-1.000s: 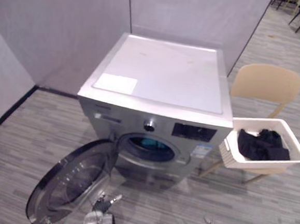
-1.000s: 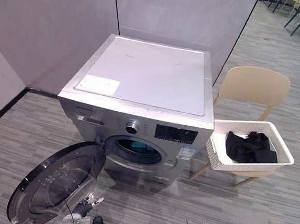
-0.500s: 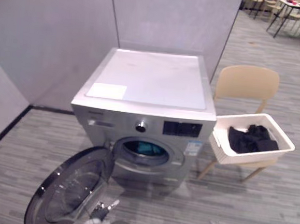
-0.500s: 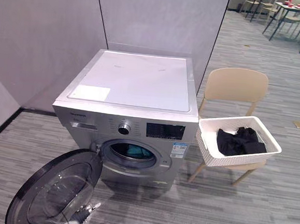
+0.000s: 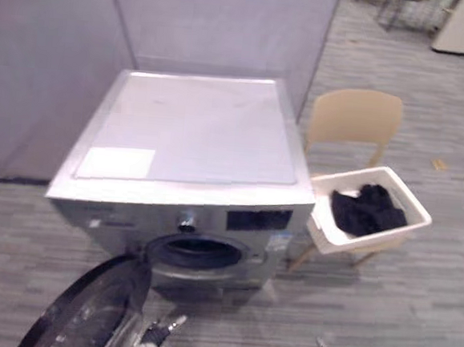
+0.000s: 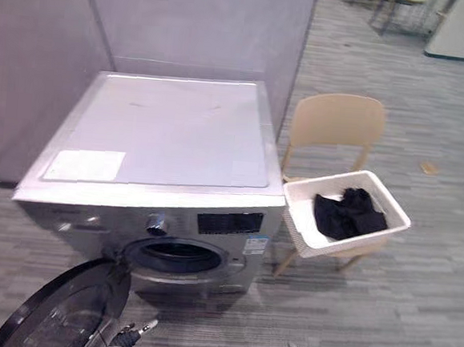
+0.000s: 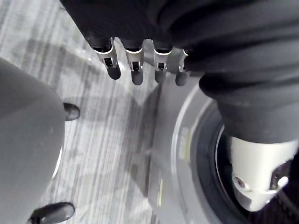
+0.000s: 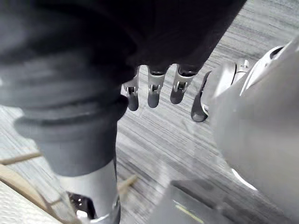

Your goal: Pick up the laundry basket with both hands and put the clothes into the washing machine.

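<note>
1. Basket status: white plastic laundry basket [image 5: 357, 241] sits on the seat of a beige moulded chair [image 5: 355, 119], just beside the right flank of the silver front-loading washing machine [image 5: 195, 130]. Crumpled dark clothes [image 5: 366, 210] lie inside it. Not yet picked up.
2. Your left hand [image 7: 136, 63] hangs low with fingers straight and relaxed, holding nothing. It is near the machine's round glass door [image 5: 84, 319], which stands swung open.
3. Your right hand [image 8: 153, 91] is just as slack and empty, over the grey plank floor [image 8: 154, 140].
4. Both hands are well apart from the basket, so I judge you are at the approach step.
5. Risk: the open door juts out low on your left. Step or swing that arm carelessly and you clip it.
6. Risk: the basket looks wider than the chair seat. Lift one rim before the other and it probably tips, dumping the clothes on the floor. Take both sides evenly.
7. Risk: the basket's near side sits close to the machine wall. Your left hand could jam in that gap and shove the basket off the chair.
</note>
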Available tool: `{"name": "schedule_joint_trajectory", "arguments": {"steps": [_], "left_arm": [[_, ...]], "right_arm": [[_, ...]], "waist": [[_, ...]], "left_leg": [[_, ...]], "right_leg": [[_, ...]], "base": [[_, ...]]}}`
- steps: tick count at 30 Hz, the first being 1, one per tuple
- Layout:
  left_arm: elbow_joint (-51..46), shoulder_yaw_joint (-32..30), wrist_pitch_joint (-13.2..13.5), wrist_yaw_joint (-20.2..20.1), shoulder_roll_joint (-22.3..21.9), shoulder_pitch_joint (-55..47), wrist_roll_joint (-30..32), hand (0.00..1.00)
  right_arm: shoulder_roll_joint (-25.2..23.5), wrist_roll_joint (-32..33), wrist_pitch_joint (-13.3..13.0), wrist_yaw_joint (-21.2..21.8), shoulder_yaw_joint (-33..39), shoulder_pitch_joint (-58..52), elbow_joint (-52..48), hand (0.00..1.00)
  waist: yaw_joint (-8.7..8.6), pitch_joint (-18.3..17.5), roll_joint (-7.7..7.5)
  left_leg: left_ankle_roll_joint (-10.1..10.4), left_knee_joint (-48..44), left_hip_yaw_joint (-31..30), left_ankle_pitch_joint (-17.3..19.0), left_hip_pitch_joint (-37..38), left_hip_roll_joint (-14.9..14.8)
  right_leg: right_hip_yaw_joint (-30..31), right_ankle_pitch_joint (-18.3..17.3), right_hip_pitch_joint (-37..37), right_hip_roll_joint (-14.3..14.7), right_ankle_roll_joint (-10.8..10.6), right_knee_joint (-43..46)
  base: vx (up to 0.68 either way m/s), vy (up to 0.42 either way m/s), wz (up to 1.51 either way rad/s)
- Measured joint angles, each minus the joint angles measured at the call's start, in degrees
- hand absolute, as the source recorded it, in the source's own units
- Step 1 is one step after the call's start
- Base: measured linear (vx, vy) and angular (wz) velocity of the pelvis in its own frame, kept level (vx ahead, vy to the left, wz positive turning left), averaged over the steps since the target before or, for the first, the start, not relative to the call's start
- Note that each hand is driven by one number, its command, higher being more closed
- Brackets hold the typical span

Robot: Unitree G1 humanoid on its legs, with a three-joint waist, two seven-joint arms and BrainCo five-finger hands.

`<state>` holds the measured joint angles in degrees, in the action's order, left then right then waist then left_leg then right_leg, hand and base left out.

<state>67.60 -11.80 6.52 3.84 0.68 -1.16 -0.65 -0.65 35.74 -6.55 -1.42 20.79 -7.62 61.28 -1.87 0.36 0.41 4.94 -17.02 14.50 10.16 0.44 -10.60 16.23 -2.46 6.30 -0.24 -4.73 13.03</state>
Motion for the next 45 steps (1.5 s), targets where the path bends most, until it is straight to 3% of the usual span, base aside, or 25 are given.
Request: {"name": "schedule_joint_trajectory", "arguments": {"steps": [1, 2, 3, 4, 5, 6, 8, 10, 14, 19, 21, 22, 24, 25, 26, 27, 29, 31, 34, 35, 39, 41, 42, 43, 45], "left_arm": [[-1.68, -0.18, 0.19, -0.01, 0.72, 1.62, 0.40, 0.00], [-3.06, -0.17, 0.32, 0.14, -0.42, 2.18, 0.33, 0.00], [-4.28, -0.26, 0.40, 0.22, -1.15, 2.22, 0.28, 0.00], [-5.18, -0.73, 0.85, 0.38, -0.60, 2.24, 0.22, 0.00], [-5.16, -1.07, 0.65, 0.42, -0.50, 2.22, 0.12, 0.00], [-4.41, -1.12, 0.17, 0.33, -0.77, 2.42, -0.02, 0.00], [-3.78, 0.45, 0.33, 0.29, -0.94, 2.42, -0.30, 0.00], [-2.02, 2.64, 0.30, 0.19, -0.01, 2.52, -0.34, 0.00], [0.00, 4.86, 0.09, 0.02, -0.50, 2.14, -0.37, 0.00], [-0.10, 5.00, 0.14, 0.02, 0.80, 2.52, -0.32, 0.00], [-0.10, 5.47, 0.15, 0.05, 1.11, 2.74, -0.19, 0.00], [-0.17, 5.65, 0.15, 0.06, 1.31, 2.84, -0.20, 0.00], [-0.45, 6.65, 0.13, 0.14, 1.26, 2.72, -0.36, 0.00], [-1.60, 6.67, 0.13, 0.17, 1.25, 2.23, -0.79, 0.00], [-2.37, 6.65, 0.16, 0.25, 0.80, 2.20, -0.92, 0.00], [-2.41, 6.75, 0.19, 0.28, 0.50, 2.22, -0.91, 0.00], [-3.35, 7.35, 0.27, 0.05, -0.55, 2.19, -0.98, 0.00], [-4.59, 7.07, 0.43, 0.07, -0.30, 1.21, -0.99, 0.00], [-4.75, 4.23, 0.67, 0.03, -0.53, -0.99, -1.42, 0.00], [-4.06, 3.83, 0.61, -0.09, 0.04, -1.16, -1.51, 0.00], [-4.73, 2.48, -0.70, -5.48, 1.21, -1.37, -0.83, 0.00], [-4.64, 2.27, -1.06, -4.87, 1.37, -1.69, -0.95, 0.00], [-4.86, 2.18, -0.94, -3.36, 1.21, -1.86, -1.58, 0.00], [-5.21, 2.45, -0.79, -1.99, 0.75, -1.18, -2.65, 0.00], [-5.30, 3.21, -0.76, -0.48, 0.26, 0.04, -4.33, 0.00]], "right_arm": [[-1.19, 0.16, -0.36, 0.08, -0.49, 0.40, -2.05, 0.00], [-1.40, 0.15, -1.16, 0.00, -0.93, 0.99, -2.41, 0.00], [-0.80, 0.12, -1.32, 0.02, -1.29, 1.00, -3.37, 0.00], [-0.76, -0.15, -1.14, -0.17, -1.67, 1.01, -3.03, 0.00], [-1.18, -0.52, -0.95, -0.34, -1.57, 0.97, -3.11, 0.00], [-2.20, -0.93, -0.88, -0.54, -1.03, 0.92, -3.49, 0.00], [-1.17, -1.68, -0.82, -0.85, -0.90, 1.27, -2.48, 0.00], [-1.00, -2.91, -0.24, -0.80, 0.32, 0.92, 1.16, 0.00], [1.19, -3.16, 0.67, -0.74, 4.07, 0.56, 6.26, 0.00], [1.52, -2.56, 0.70, -0.58, 6.49, 0.38, 7.02, 0.00], [1.40, -2.50, 0.69, -0.34, 6.35, 0.60, 7.01, 0.00], [1.28, -2.38, 0.68, 0.14, 6.21, 0.54, 7.02, 0.00], [1.26, -2.33, 0.54, 0.48, 5.76, 0.68, 6.90, 0.00], [1.90, -2.27, 0.40, 0.48, 5.74, 0.63, 6.60, 0.00], [2.13, -2.13, 0.36, 0.43, 5.75, 0.69, 6.02, 0.00], [2.49, -2.07, 0.27, 0.42, 5.59, 0.75, 5.68, 0.00], [3.88, -2.05, 0.19, 0.44, 5.15, 1.83, 5.23, 0.00], [3.47, -2.56, 0.26, 0.46, 3.68, 2.41, 4.81, 0.00], [4.46, -4.91, 0.16, 0.50, -0.39, 1.52, 2.32, 0.00], [3.79, -5.50, 0.35, 0.53, -2.21, 2.41, 2.38, 0.00], [3.04, -7.19, 0.34, 0.86, -8.87, 3.39, -1.97, 0.00], [2.25, -7.42, 0.37, 1.78, -11.96, 3.72, -3.49, 0.00], [1.99, -8.28, 0.33, 1.99, -12.95, 3.08, -5.44, 0.00], [2.21, -9.35, 0.33, 2.74, -12.82, 2.59, -6.07, 0.00], [2.51, -9.81, 0.35, 2.83, -12.53, 1.32, -6.41, 0.00]], "waist": [[0.52, 1.25, -1.73], [1.44, 0.98, -1.22], [1.51, 1.25, -0.03], [1.52, 1.80, -2.04], [1.69, 1.56, -2.72], [1.13, 1.57, -2.66], [1.02, 1.68, -1.90], [0.67, 1.60, -2.59], [0.14, 0.97, -0.01], [-0.47, 0.97, -0.13], [-0.50, 1.29, -0.57], [-0.46, 1.73, -0.05], [-0.38, 3.28, 0.16], [-0.23, 4.56, 1.99], [-0.02, 4.90, 2.44], [0.27, 5.27, 2.55], [0.80, 6.82, 4.26], [1.78, 7.11, 4.89], [3.19, 6.66, 6.14], [2.86, 5.94, 3.50], [3.35, 4.93, 0.89], [3.39, 4.06, -0.18], [2.81, 3.59, -0.16], [2.50, 3.51, -1.12], [2.32, 3.84, -1.18]], "left_leg": [[-2.45, -12.47, 3.12, 1.95, -7.15, -1.42], [-4.04, 0.36, 3.29, 4.06, -7.33, 0.97], [-5.42, 7.92, 5.41, -3.93, -6.43, 0.62], [-4.53, 8.11, 11.97, -5.08, -4.48, 1.53], [-4.56, 7.77, 14.62, -4.54, -3.54, 1.54], [-4.46, 7.98, 19.24, -4.02, -1.13, 0.95], [-2.89, 8.21, 21.88, -2.67, 1.04, 0.00], [-0.81, 9.04, 23.12, -2.11, 3.39, -0.37], [2.29, 15.36, 23.10, -4.26, 5.34, -0.33], [1.96, 14.36, 23.48, -4.33, 5.96, -0.59], [1.78, 10.24, 23.23, -2.60, 4.78, -2.02], [1.95, 3.69, 23.02, -0.25, 3.14, -4.65], [-0.34, -10.52, 21.27, 2.62, 0.13, -9.84], [-3.13, -20.32, 18.65, 2.82, -2.96, -13.46], [-6.09, -26.80, 12.53, 1.68, -5.86, -13.85], [-5.28, -27.62, 8.52, 2.19, -6.96, -12.27], [-2.36, -25.31, -4.32, 5.78, -9.89, -0.99], [-2.13, -16.65, -10.01, 5.76, -11.13, 5.38], [-3.02, -7.54, -11.53, 4.08, -10.46, 7.39], [-4.27, -5.21, -10.80, 4.78, -9.30, 9.24], [-5.28, -0.94, -4.73, 5.37, -5.13, 9.89], [-5.63, 2.06, -1.67, 5.60, -1.00, 9.98], [-6.01, 3.07, -1.43, 5.73, 0.85, 10.76], [-7.09, 2.56, -1.69, 6.17, 2.60, 11.28], [-7.70, 1.20, -4.12, 7.09, 4.87, 12.15]], "right_leg": [[-4.12, 3.70, 2.88, -0.20, -0.57, 2.16], [-15.27, 5.84, 3.55, -2.16, 0.53, -0.26], [-23.94, 3.65, 3.74, -2.90, 2.61, 2.01], [-34.26, -1.32, 2.93, -7.70, 4.08, 4.26], [-38.57, -2.42, 2.82, -9.06, 4.91, 4.40], [-45.00, -2.43, 1.73, -9.79, 5.43, 3.85], [-47.50, -3.56, 1.96, -10.12, 6.86, 4.99], [-45.56, -4.03, -0.21, -8.65, 4.51, 1.83], [-42.59, 0.15, -4.07, -2.84, 4.19, -9.73], [-40.17, 0.97, -5.04, -1.29, 4.79, -12.15], [-39.23, 0.97, -5.03, -1.04, 4.80, -12.12], [-38.35, 0.89, -5.13, -0.44, 4.90, -12.11], [-36.56, 0.26, -7.21, 0.95, 5.86, -12.07], [-35.14, -0.25, -8.47, 2.25, 6.54, -11.98], [-33.36, -1.13, -9.00, 2.60, 7.18, -11.41], [-32.60, -1.30, -8.90, 2.35, 7.11, -11.03], [-27.57, -1.74, -8.80, 0.62, 7.09, -10.11], [-23.64, -2.05, -8.44, 0.12, 6.59, -9.59], [-16.51, -2.29, -8.44, 1.85, 5.41, -9.97], [-12.07, -2.30, -7.58, 1.29, 4.41, -9.52], [-7.30, -5.76, -3.58, 0.36, 2.19, -1.30], [-6.95, -8.73, 0.16, 0.43, -1.27, 9.11], [-7.57, -10.34, 4.55, 0.46, -5.63, 20.27], [-8.42, -9.27, 8.04, 0.08, -10.17, 30.10], [-11.35, -4.32, 11.81, -1.68, -10.17, 41.68]], "base": [[0.10, -0.164, -2.10], [0.08, -0.165, -2.18], [0.08, -0.097, -2.22], [0.06, -0.045, -1.78], [0.03, -0.108, -2.24], [0.00, -0.142, -1.66], [0.02, -0.153, -1.29], [0.05, -0.190, -0.65], [0.02, -0.122, -0.27], [0.00, 0.021, -0.22], [0.00, 0.041, -0.23], [0.01, 0.011, -0.28], [0.01, 0.006, -0.39], [-0.02, 0.048, -0.60], [-0.01, 0.083, -0.69], [0.03, 0.139, -0.73], [0.04, 0.189, -0.90], [0.03, 0.176, -1.04], [0.07, 0.167, -1.12], [0.20, 0.169, -0.62], [0.18, 0.120, -0.80], [0.18, 0.025, -0.87], [0.26, 0.005, -0.21], [0.29, -0.005, 0.04], [0.44, -0.070, 0.63]]}}
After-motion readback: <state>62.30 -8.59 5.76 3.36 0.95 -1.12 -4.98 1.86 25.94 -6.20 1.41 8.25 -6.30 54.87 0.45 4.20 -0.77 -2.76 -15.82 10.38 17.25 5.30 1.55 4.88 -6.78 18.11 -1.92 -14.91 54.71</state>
